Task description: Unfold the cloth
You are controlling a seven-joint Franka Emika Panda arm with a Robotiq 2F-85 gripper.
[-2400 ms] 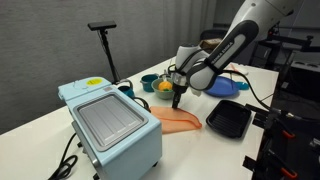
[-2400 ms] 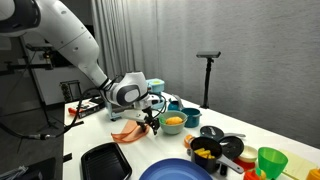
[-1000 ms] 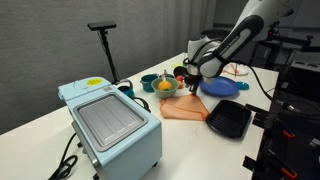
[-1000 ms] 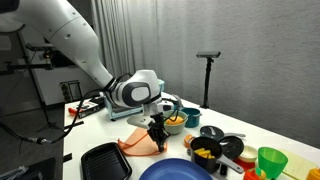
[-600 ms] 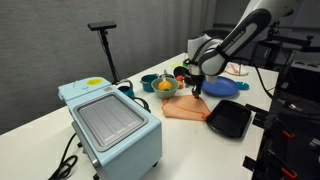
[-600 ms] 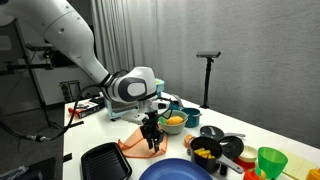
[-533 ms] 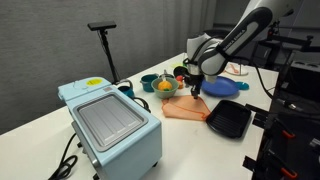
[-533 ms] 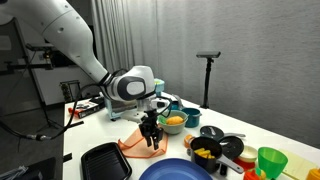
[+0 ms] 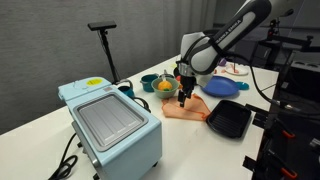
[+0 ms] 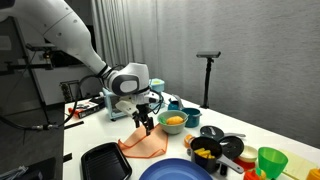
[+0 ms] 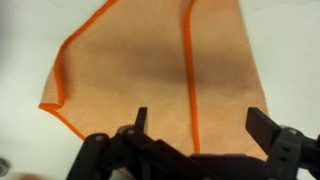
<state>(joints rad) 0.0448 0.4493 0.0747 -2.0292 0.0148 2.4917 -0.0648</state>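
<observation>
We see the gripper [image 11: 200, 125] spread wide in the wrist view. Its two fingers [image 11: 140, 119] stand at the bottom of the frame, well apart, with nothing between them but cloth below.

The cloth [image 11: 140, 65] is peach with an orange hem and fills most of that view. One hem line runs top to bottom right of centre, so a layer may lie folded over there.

In both exterior views the gripper [image 9: 181, 100] [image 10: 146, 126] points down over the cloth [image 9: 184, 111] [image 10: 146, 147]; it does not touch.

In an exterior view the cloth lies flat on the table [image 9: 45, 128] at centre frame, between a pale blue box [image 9: 110, 125] to the left and a black tray [image 9: 228, 120] to the right. A blue plate [image 9: 222, 87] and a bowl [image 9: 163, 87] sit just behind it.
</observation>
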